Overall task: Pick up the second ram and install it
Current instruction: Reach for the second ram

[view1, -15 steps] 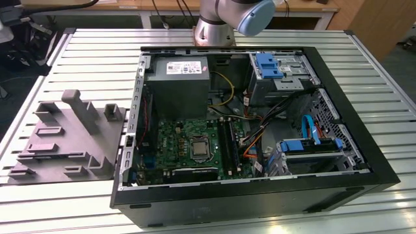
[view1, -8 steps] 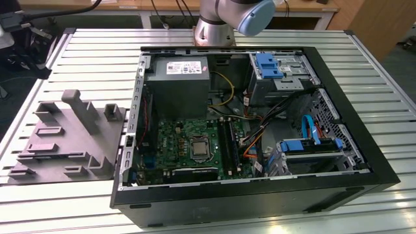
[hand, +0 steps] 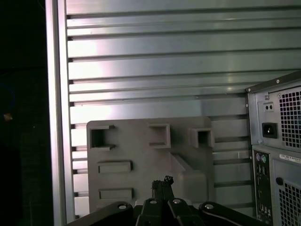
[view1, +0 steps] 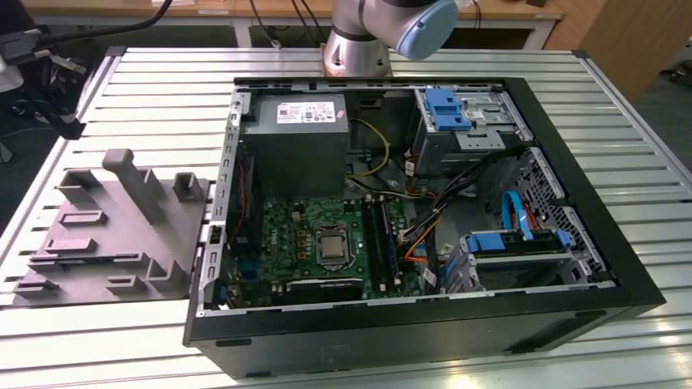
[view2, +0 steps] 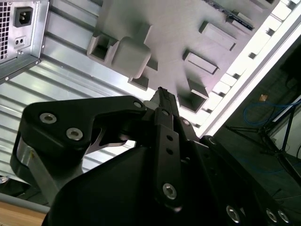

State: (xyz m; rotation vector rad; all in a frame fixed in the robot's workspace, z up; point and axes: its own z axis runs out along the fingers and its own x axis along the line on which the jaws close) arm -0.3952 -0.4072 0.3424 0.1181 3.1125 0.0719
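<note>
A: Where there is writing to be seen, what can you make out?
B: A white label [view1: 311,111] lies on the supply [view1: 294,154] inside the case [view1: 433,332], at the table's [view1: 162,89] middle; its print is too fine to tell. In the first wrist view a pale sticker [hand: 290,157] sits on the case's rear, near the socket [hand: 269,130].
A: And the arm [view1: 359,44]?
B: It rises from the table's far edge in the exterior view. In both wrist views the gripper [view2: 162,92] [hand: 162,181] hangs over the grey fixture [view1: 108,235], which lies by the table's edge on the exterior view's left. The fingers point toward it, apart from it.
A: The pincer?
B: Narrow: tips pressed together, nothing seen between them.
A: The ram?
B: In the second wrist view a dark strip, seemingly the ram [view2: 236,17], lies on the fixture along its side nearest the table's edge, well apart from the fingertips.
</note>
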